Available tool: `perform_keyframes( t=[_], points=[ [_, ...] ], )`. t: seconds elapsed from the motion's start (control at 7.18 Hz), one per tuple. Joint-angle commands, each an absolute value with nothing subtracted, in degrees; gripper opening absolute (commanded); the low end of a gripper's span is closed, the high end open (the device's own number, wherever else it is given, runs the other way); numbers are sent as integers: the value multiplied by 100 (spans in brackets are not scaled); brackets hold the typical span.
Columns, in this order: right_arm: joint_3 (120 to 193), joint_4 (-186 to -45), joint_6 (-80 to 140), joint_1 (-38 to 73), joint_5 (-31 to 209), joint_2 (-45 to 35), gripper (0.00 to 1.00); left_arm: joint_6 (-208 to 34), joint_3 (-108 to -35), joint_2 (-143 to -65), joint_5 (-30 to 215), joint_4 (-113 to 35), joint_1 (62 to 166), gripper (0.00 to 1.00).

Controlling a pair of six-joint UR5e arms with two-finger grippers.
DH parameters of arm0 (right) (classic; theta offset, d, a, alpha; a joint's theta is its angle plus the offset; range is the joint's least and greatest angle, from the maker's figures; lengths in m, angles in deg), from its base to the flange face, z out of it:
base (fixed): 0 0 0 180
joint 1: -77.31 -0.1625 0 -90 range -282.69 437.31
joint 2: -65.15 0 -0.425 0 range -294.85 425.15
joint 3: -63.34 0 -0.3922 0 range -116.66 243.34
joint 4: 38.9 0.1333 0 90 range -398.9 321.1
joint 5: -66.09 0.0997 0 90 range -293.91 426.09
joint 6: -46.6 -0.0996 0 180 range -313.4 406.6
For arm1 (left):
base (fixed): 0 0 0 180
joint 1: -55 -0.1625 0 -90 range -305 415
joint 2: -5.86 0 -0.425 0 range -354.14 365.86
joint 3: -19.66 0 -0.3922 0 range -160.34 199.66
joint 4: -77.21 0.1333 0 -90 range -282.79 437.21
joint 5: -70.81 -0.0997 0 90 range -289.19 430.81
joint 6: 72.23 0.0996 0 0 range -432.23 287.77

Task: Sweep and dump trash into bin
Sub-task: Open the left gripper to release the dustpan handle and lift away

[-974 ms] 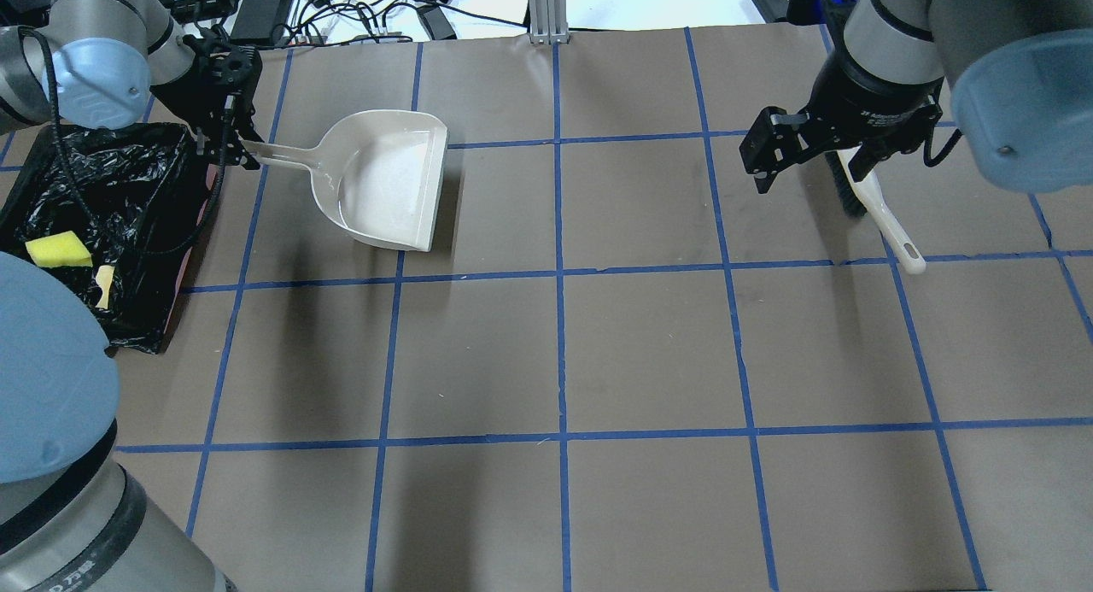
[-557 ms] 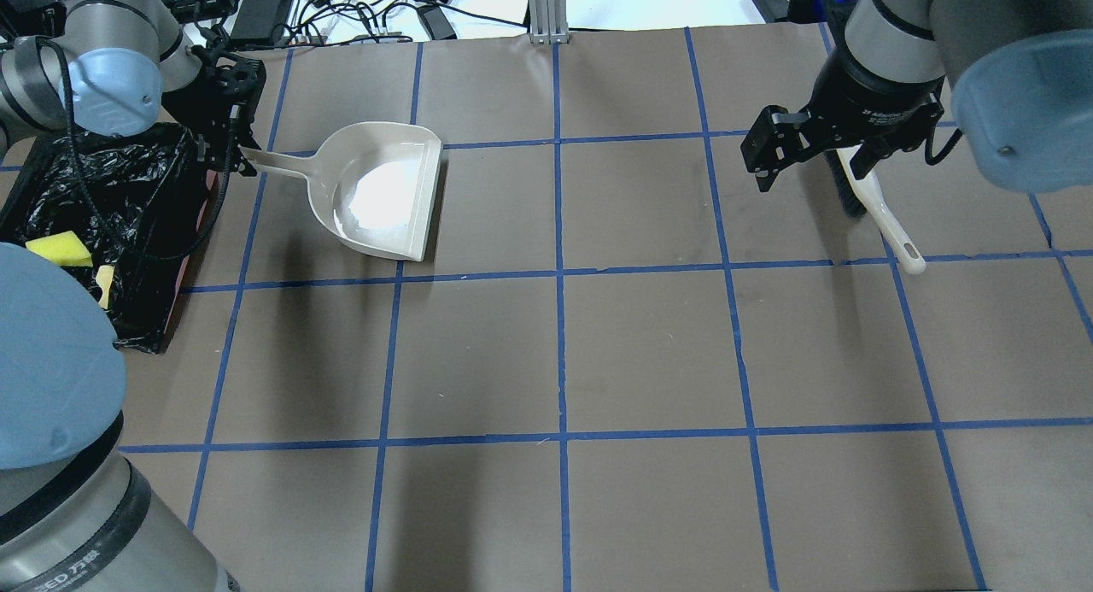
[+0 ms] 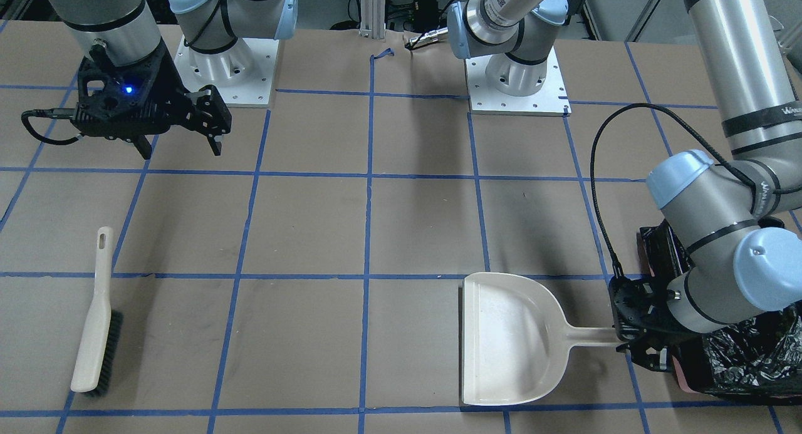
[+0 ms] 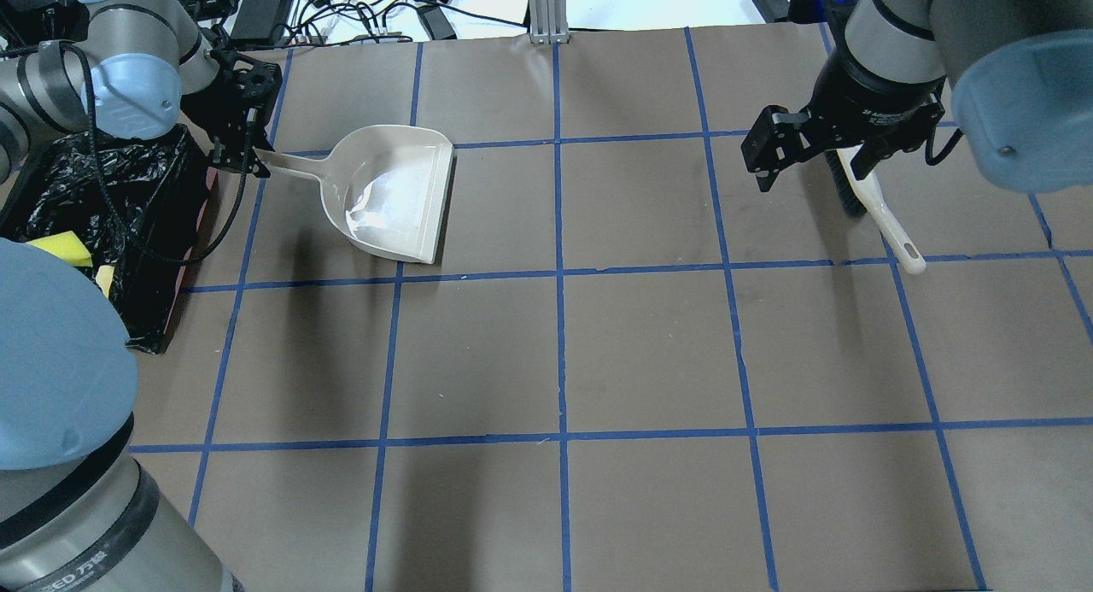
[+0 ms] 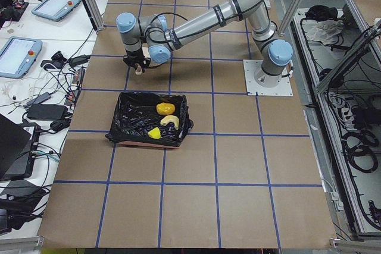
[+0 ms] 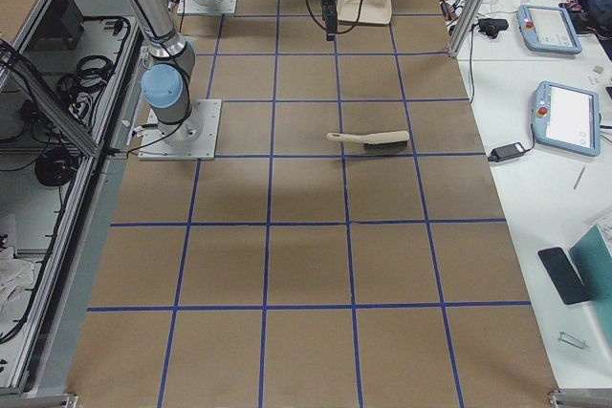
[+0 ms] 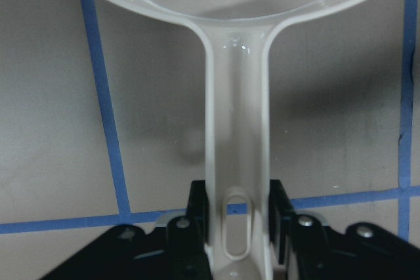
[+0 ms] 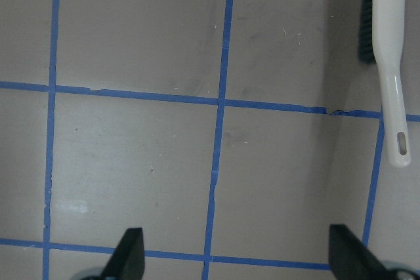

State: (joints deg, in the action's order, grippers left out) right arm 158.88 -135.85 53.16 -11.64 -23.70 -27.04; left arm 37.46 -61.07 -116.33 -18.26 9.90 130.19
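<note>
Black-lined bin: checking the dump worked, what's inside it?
The rectangular black-bag-lined bin holds a golden-brown lump, a curved tan bread piece and a yellow sponge wedge; bag folds may hide more.

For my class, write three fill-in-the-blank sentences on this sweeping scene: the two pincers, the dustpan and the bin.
1. The left pincer grips the dustpan by its ____.
2. The right pincer, holding nothing, is not shut but ____.
3. The bin holds ____ pieces of trash.

Missing words: handle; open; three.
</note>
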Motion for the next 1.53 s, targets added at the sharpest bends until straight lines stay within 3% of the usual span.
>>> perform_keyframes(
  t=[0.0, 0.14, 0.28, 0.42, 0.97, 1.39],
  points=[
    [15888, -13576, 5363, -1155, -2373, -2705, 100, 3571, -6138, -11631, -1796, 988, 13041, 18],
    [15888, -13567, 5355, -1155, -2373, -2705, 100, 3431, -6138, -11648, -1796, 1006, 13058, 45],
    [15896, -13567, 5354, -1155, -2373, -2705, 100, 3421, -6138, -11666, -1805, 1023, 13058, 60],
    [15888, -13584, 5372, -1155, -2364, -2696, 100, 3421, -6121, -11648, -1805, 1041, 13059, 88],
    [15888, -13628, 5372, -1155, -2373, -2705, 100, 2939, -6032, -10746, -1796, 226, 13268, 90],
    [15888, -13603, 5381, -1155, -2391, -2722, 100, 813, -6041, -9745, -1814, -215, 13909, 92]
  ],
)
